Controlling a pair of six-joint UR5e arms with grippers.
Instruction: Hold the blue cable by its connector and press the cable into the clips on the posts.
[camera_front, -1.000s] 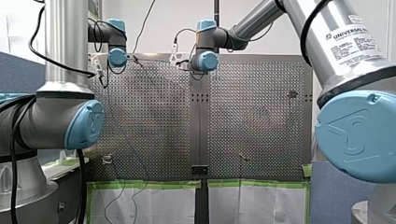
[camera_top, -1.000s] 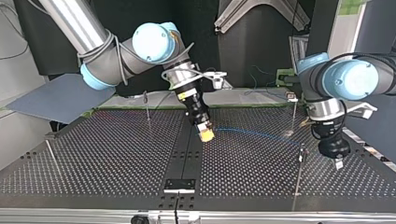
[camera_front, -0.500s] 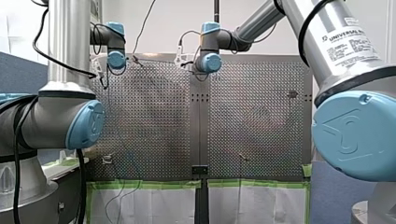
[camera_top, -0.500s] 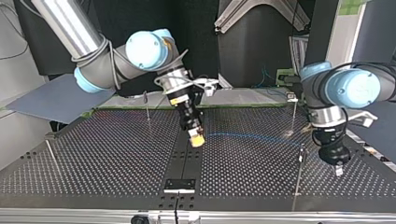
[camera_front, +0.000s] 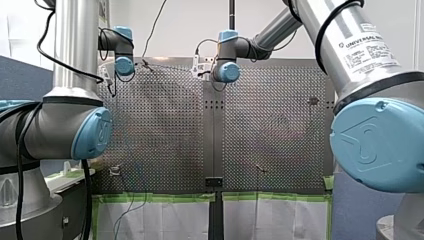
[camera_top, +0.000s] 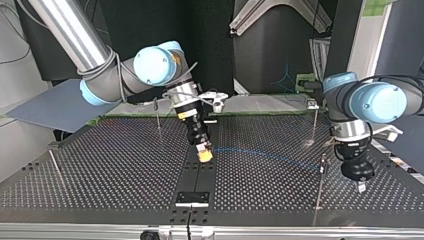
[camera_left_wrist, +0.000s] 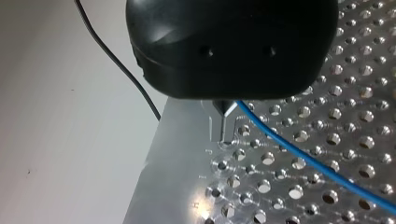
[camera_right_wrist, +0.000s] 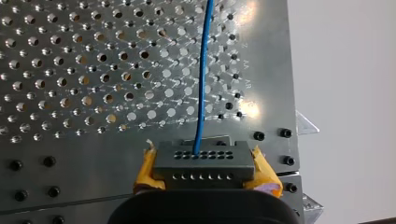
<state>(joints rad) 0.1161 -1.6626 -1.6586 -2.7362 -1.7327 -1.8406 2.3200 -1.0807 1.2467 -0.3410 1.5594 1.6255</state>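
Grips connector (camera_right_wrist: 201, 164) in my right tool (camera_top: 205, 154), lower centre of wrist view; risks yanking taut blue cable (camera_right_wrist: 201, 84) loose by overpulling.

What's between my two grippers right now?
Top view: the blue cable, running from the connector in my right gripper toward my left gripper, past a thin post, over the perforated table.

The front view looked from the rear and above, forward over the perforated table (camera_front: 270, 125). The top view faced back from the far edge, high above the table. Both wrist views sat close over the table, the right wrist view just behind the connector (camera_right_wrist: 201, 161). The wrist views and the top view shared the blue cable (camera_top: 265, 152).
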